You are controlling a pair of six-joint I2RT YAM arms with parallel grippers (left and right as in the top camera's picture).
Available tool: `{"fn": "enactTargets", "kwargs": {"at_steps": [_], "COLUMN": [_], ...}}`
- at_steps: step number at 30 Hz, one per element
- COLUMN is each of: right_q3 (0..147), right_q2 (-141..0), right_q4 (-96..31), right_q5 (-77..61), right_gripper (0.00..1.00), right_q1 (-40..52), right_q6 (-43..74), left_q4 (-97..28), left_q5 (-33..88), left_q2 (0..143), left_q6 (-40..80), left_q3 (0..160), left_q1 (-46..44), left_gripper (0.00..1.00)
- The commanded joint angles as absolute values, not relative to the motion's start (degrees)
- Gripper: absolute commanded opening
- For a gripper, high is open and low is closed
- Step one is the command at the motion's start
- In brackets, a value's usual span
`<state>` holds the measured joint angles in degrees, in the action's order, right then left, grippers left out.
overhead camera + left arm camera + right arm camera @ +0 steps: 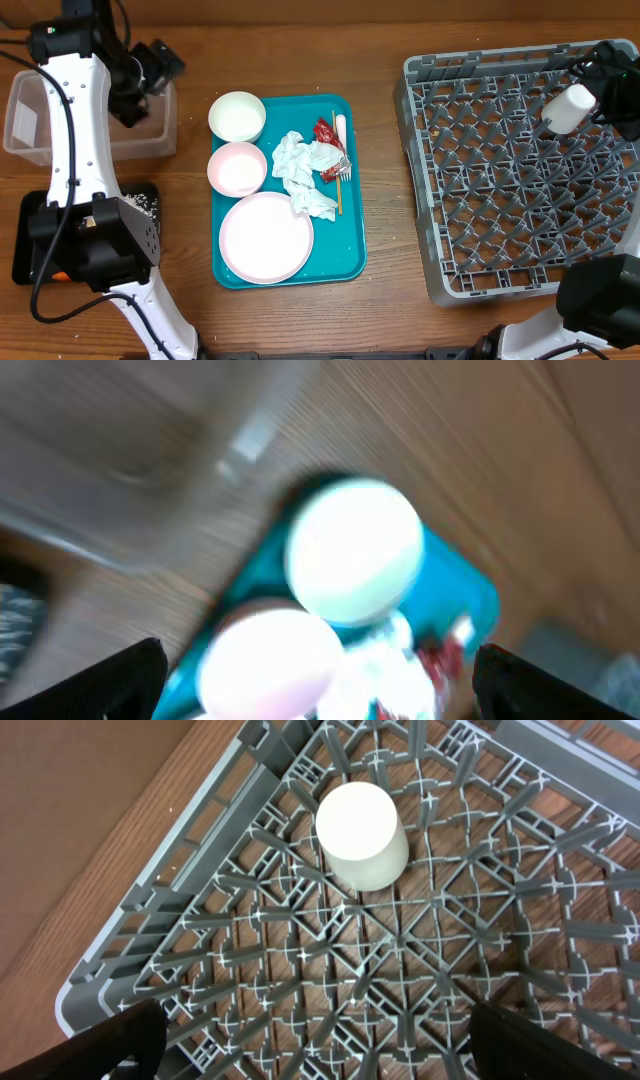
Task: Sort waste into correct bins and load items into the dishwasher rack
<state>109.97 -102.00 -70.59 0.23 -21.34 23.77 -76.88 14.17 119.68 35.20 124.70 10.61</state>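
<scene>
Toward the far right corner of the large grey plastic lattice rack (418, 160), the small white cup (362, 835) stands among the pegs. The right gripper (315, 1045) hangs over it, fingers spread, gripping nothing. Far left, by the clear rectangular plastic tub (30, 125), the left gripper (320, 670) is also spread and empty (its view is blurred).

SURFACE: wooden table (300, 50), mid-brown, grain running left to right in the overhead view | COVERAGE: table top spans the overhead view edge to edge | BEYOND TABLE EDGE: plain matte brown panel (70, 780) in the right wrist view, material cannot be told | LIGHT: even, shadows soft and short
</scene>
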Motion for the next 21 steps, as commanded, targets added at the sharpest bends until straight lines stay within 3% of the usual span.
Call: {"fn": "enactTargets", "kwargs": {"at_steps": [1, 4, 9, 11, 15, 17, 21], "right_q3": [110.7, 110.7, 110.7, 110.7, 110.7, 110.7, 110.7], "right_q2": [-100.1, -100.1, -100.1, -100.1, -100.1, -100.1, -100.1], "right_q4": [-70.4, -70.4, -70.4, -70.4, -70.4, -70.4, -70.4], "right_q5": [0.3, 0.3, 0.3, 0.3, 0.3, 0.3, 0.3], "right_gripper": [1.0, 1.0, 1.0, 1.0, 1.0, 1.0, 1.0], "right_q1": [-21.5, -21.5, -21.5, -21.5, -21.5, -21.5, -21.5], "right_q6": [24.1, 24.1, 24.1, 24.1, 24.1, 24.1, 24.1], "left_q4": [-77.3, -76.2, -71.1, -69.6, -66.9, -65.2, -61.5], "left_q5": [31.5, 26.4, 7.7, 6.9, 6.8, 7.0, 6.3], "left_q2": [118.9, 119.2, 121.5, 123.3, 126.4, 130.1, 135.2], "left_q6": [21.5, 19.7, 19.9, 19.9, 20.8, 30.6, 36.2], "left_q3": [121.8, 120.5, 120.5, 120.5, 120.5, 120.5, 120.5], "left_q1": [4.1, -5.5, -22.1, -26.5, -29.2, -29.3, -29.2], "left_gripper": [1.0, 1.0, 1.0, 1.0, 1.0, 1.0, 1.0]}}
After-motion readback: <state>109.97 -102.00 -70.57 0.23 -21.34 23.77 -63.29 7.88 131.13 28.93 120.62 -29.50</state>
